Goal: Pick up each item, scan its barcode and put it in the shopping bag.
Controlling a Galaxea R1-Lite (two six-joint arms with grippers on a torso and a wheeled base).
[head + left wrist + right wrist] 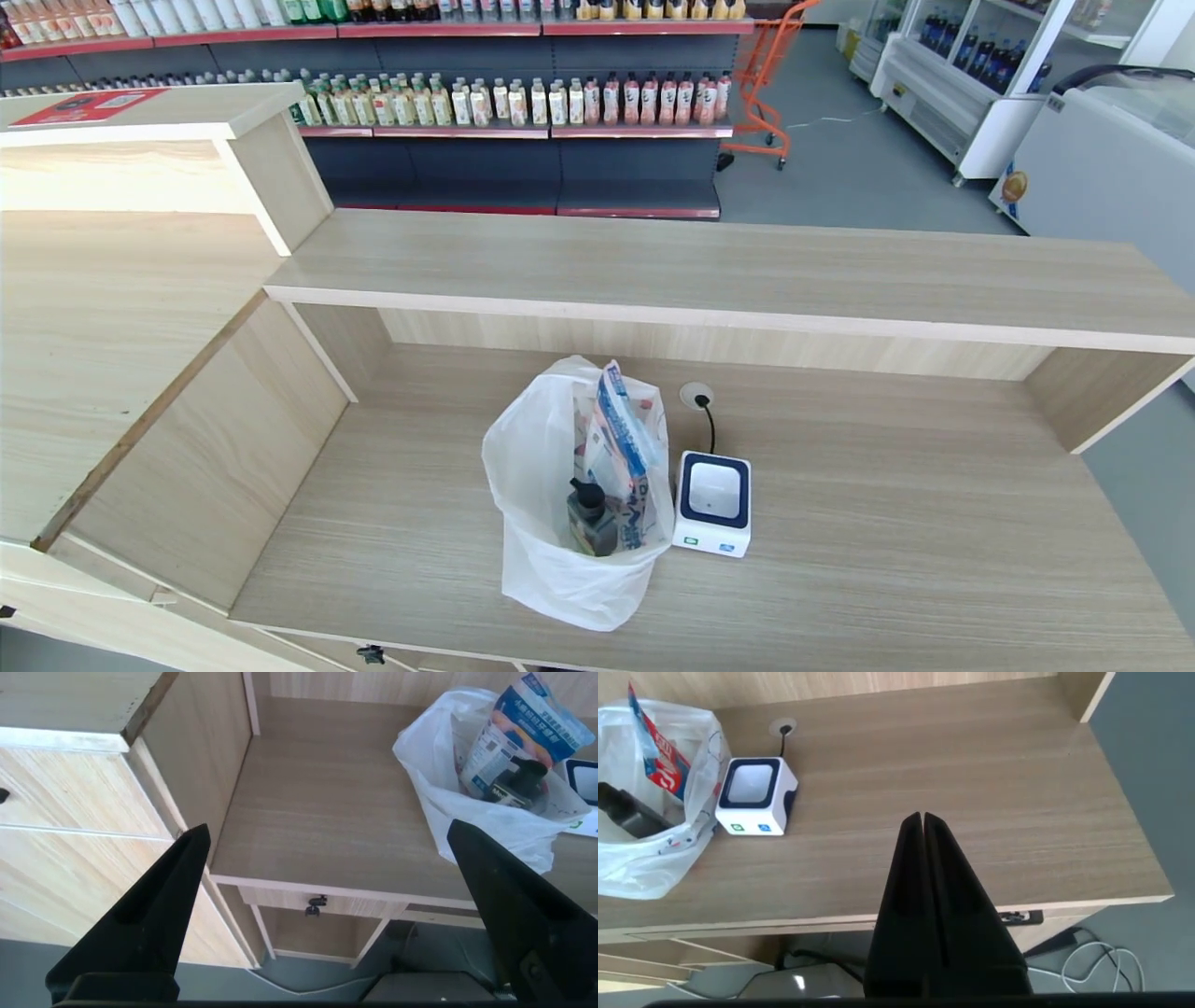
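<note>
Apparently done: dark pump bottle, blue-and-white pouch inside white plastic shopping bag beside white boxy scanner (short carry); left gripper jaws spread, right gripper closed, empty.

The bench was matt, pale wood-grain; the shopping bag thin, crinkled, translucent white plastic; the scanner smooth glossy plastic.
</note>
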